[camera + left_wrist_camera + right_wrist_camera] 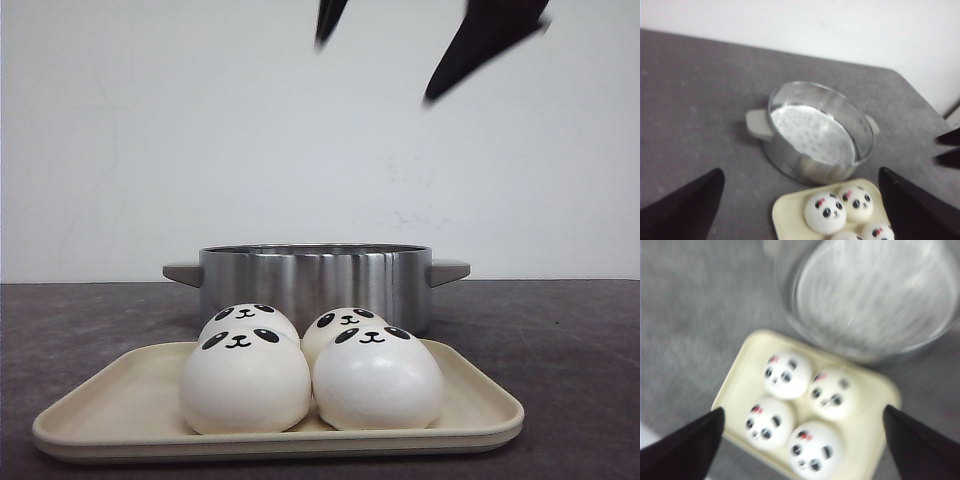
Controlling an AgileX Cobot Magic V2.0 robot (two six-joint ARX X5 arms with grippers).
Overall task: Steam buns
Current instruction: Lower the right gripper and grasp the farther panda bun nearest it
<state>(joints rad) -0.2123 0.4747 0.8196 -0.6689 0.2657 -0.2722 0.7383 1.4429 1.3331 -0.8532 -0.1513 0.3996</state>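
Four buns (802,407) untouched on tray (480,395); both arms' jaws spread, holding nothing. Buns look soft, glossy, likely slippery: pinch low across the sides, gently.

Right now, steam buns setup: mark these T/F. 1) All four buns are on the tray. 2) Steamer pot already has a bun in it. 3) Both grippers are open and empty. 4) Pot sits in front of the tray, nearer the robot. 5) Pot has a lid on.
1) True: four buns sit together on the cream tray.
2) False: the steamer pot shows only its bare perforated insert.
3) True: left gripper and right gripper are spread wide, holding nothing.
4) False: the pot stands behind the tray, farther from the robot.
5) False: the pot is uncovered; no lid is visible.
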